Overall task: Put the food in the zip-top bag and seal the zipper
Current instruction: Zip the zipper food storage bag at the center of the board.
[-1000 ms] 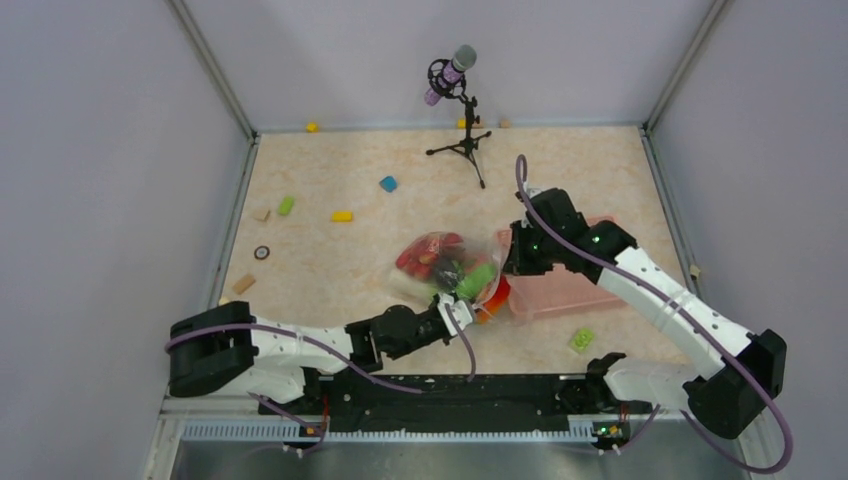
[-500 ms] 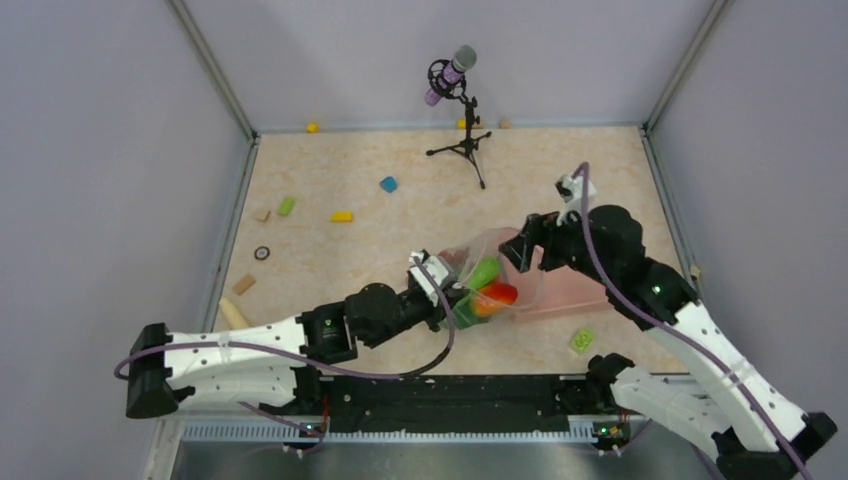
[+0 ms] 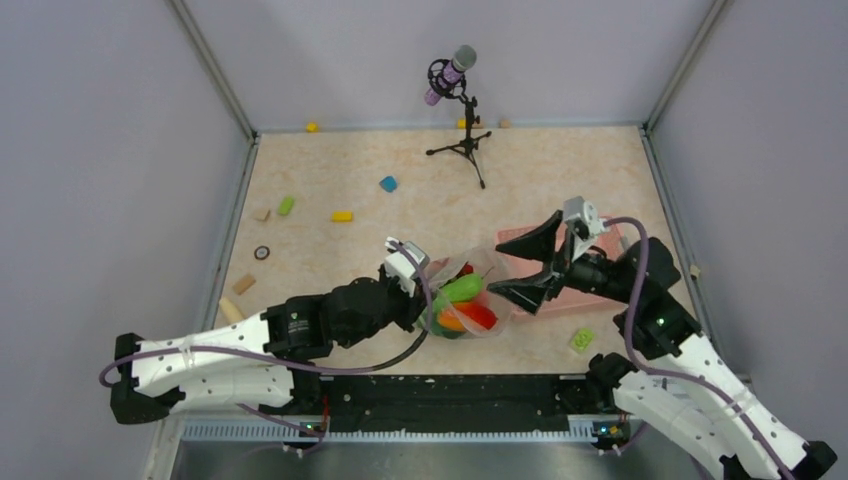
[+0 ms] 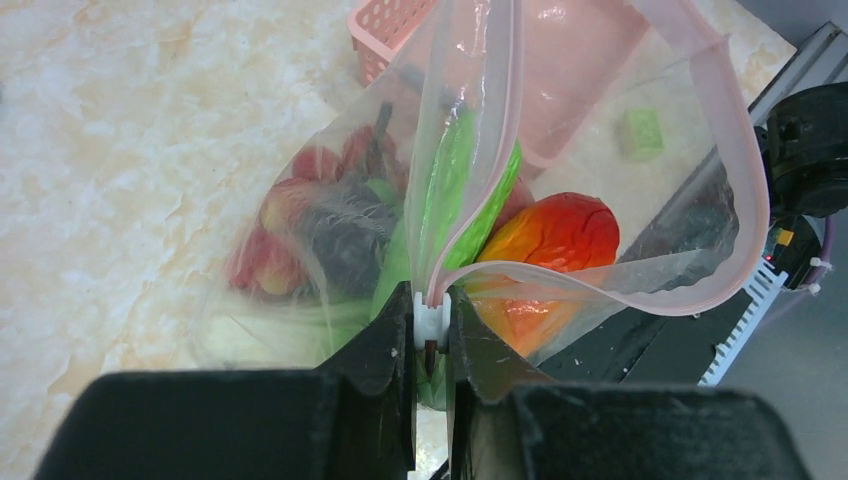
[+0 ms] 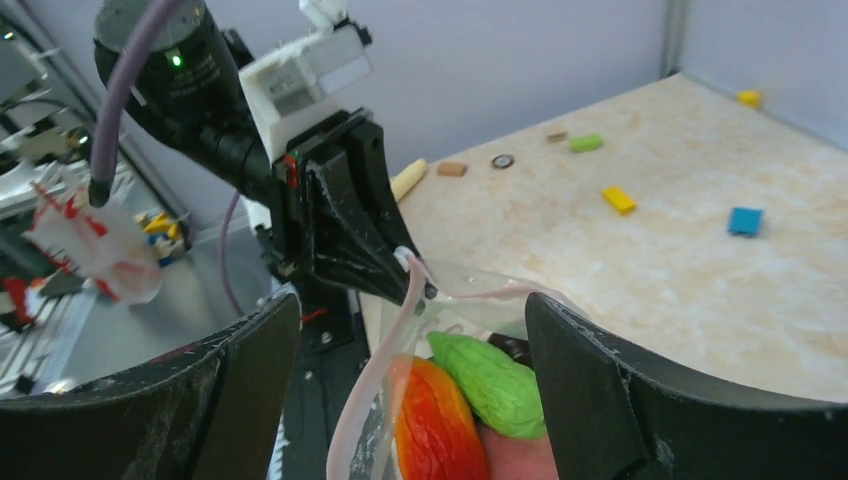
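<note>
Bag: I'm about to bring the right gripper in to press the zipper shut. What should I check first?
1. Left gripper pinches the bag at one end of the zipper: ok.
2. Right gripper open, holding nothing: ok.
3. Mango and cucumber inside the bag: ok.
4. Zipper closed: not ok, the mouth gapes in a wide loop.
5. Basket free of food: ok.
</note>
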Available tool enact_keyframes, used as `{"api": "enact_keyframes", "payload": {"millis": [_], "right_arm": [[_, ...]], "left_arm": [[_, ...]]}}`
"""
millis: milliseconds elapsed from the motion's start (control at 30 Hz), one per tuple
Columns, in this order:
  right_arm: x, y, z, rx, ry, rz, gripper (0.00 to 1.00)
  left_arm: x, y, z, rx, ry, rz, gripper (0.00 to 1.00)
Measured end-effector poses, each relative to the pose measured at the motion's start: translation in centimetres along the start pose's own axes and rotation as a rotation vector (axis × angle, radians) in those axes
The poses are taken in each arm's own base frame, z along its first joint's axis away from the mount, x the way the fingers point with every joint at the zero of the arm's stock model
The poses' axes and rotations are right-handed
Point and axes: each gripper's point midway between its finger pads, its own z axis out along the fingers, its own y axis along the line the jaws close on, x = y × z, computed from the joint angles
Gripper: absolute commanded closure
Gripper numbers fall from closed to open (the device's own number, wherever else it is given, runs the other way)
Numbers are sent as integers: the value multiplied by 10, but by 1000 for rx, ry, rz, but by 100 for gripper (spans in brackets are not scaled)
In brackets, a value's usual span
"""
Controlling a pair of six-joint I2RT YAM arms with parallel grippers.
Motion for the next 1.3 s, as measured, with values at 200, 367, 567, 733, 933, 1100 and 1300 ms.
{"api": "enact_keyframes", "payload": {"millis": [200, 367, 567, 733, 933, 1100, 1300], "right_arm": [[26, 5, 32, -157, 139, 48, 19], [17, 18, 45, -267, 126, -31, 22], [33, 35, 58, -378, 155, -70, 24], [51, 29, 66, -371, 199, -76, 26], [71, 24, 77, -352, 299, -92, 30], [93, 27, 84, -347, 409, -114, 35], [109, 22, 82, -313, 487, -161, 51]], "left_arm": [[-3, 0, -5, 1, 14, 1, 100], [-5, -4, -8, 22, 23, 9, 100], [-7, -8, -10, 42, 32, 9, 100], [-7, -10, -9, 51, 40, 10, 100], [-5, -11, -7, 50, 47, 1, 100], [-7, -8, -8, 31, 38, -15, 100], [-11, -7, -11, 29, 20, -36, 100]]}}
